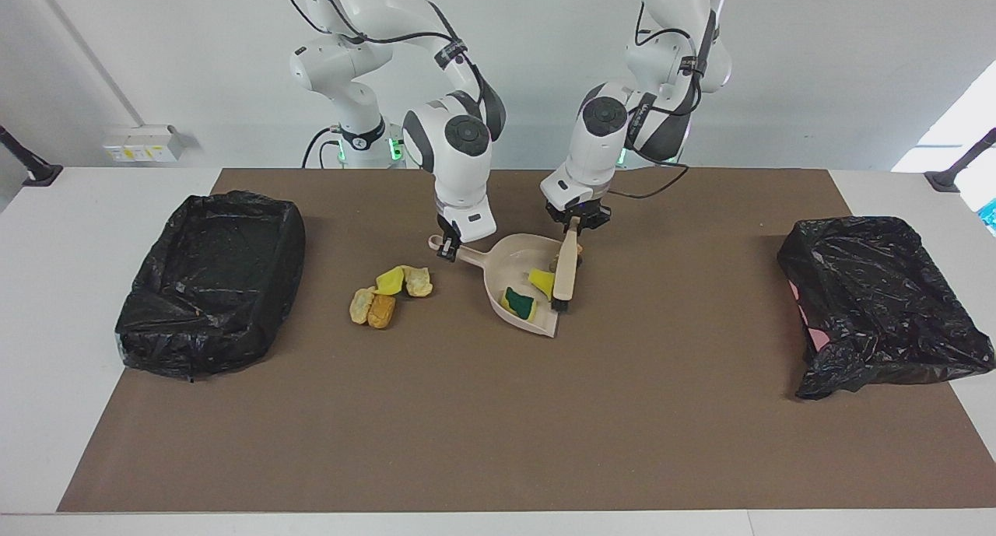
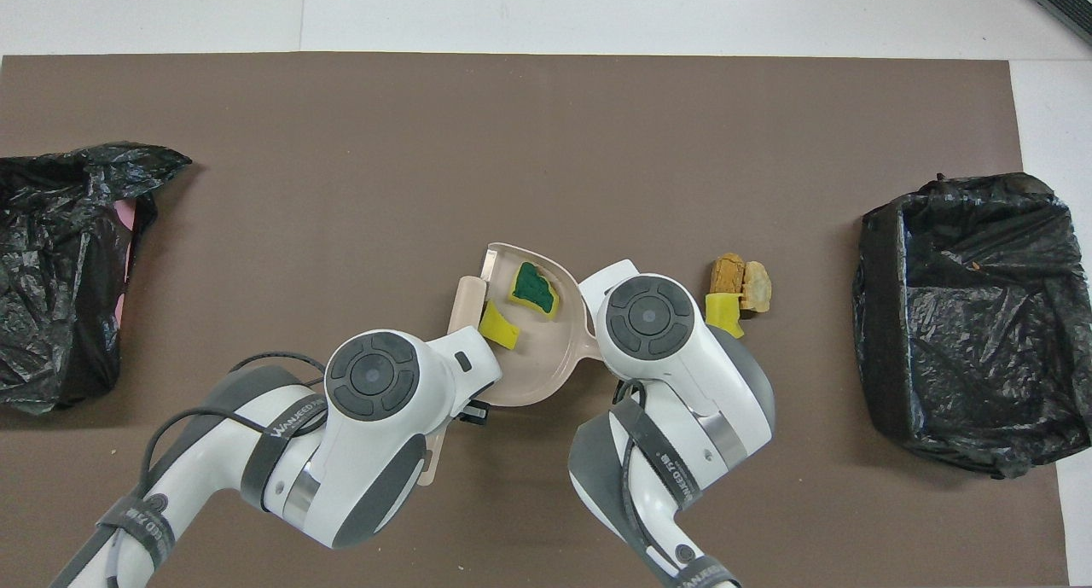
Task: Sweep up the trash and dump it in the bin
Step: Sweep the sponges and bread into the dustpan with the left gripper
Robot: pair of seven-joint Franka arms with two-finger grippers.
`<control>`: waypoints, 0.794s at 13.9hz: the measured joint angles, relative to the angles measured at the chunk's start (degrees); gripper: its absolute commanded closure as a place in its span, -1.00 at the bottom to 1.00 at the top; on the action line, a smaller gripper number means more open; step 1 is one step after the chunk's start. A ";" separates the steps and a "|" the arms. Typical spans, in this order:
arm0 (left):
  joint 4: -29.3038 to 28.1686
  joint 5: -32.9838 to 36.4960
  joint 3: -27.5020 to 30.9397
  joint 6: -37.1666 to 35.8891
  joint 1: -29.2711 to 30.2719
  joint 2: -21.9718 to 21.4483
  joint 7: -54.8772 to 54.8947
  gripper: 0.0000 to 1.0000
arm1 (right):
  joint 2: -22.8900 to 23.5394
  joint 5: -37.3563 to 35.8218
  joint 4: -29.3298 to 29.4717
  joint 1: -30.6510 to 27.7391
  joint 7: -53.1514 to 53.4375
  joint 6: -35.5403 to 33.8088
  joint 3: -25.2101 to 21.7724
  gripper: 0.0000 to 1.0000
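The trash is split in two lots near the middle of the counter. A green-topped sponge chunk (image 1: 517, 301) and a yellow sponge chunk (image 1: 541, 280) lie inside the beige dustpan (image 1: 510, 268); a tan lump shows only partly by the brush handle. The rest, a cluster of yellow and tan scraps (image 1: 387, 294), lies on the brown mat (image 1: 498, 427) beside the dustpan, toward the right arm's end of the counter.

The right claw (image 1: 447, 248) is clenched on the dustpan's handle. The left claw (image 1: 576, 222) grasps the handle of the beige hand brush (image 1: 564, 274), whose bristles rest at the dustpan's open mouth, touching the yellow chunk.

One black-lined bin (image 1: 212, 281) stands at the right arm's end of the counter, another (image 1: 879, 303) at the left arm's end, both well apart from the dustpan.
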 measured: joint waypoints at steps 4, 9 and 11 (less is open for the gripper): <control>1.33 -3.10 0.03 0.83 -1.05 0.04 -4.46 1.00 | 0.00 0.00 -0.03 -0.01 0.00 0.00 0.00 1.00; 3.66 -4.75 0.13 5.01 -4.58 0.09 -17.99 1.00 | 0.01 0.00 -0.07 -0.03 0.00 0.00 -0.01 1.00; 5.67 -4.80 1.07 5.00 -3.96 0.06 -21.22 1.00 | 0.00 0.00 -0.07 -0.03 0.00 0.00 -0.01 1.00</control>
